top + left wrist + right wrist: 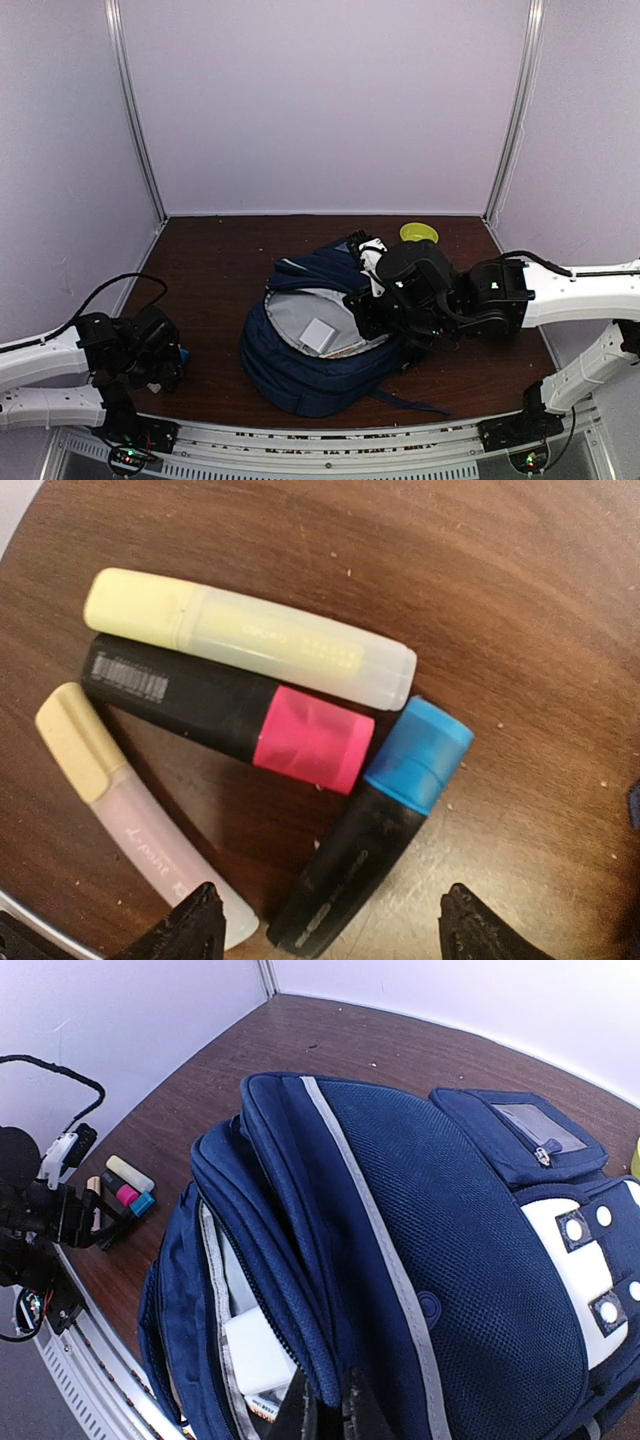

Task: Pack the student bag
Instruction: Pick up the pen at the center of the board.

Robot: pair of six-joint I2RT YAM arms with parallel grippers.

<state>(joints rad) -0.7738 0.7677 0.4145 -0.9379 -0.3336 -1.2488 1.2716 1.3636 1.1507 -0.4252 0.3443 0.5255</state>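
The student bag (300, 375) lies mid-table, navy with grey lining, its main mouth gaping toward the left. My right gripper (378, 318) is shut on the bag's flap edge (345, 1380) and holds it up. A white box (255, 1350) sits inside. At the near left, my left gripper (330, 925) is open just above several highlighters. The black end of the blue-capped one (375, 830) lies between its fingertips. A pink-capped one (230, 715), a yellow one (250, 635) and a pale pink one (120, 800) lie beside it.
A yellow-green dish (419, 233) stands at the back right, behind the bag. Loose bag straps (415, 403) trail toward the front edge. White walls close in the table on three sides, and a metal rail (330, 455) runs along the front.
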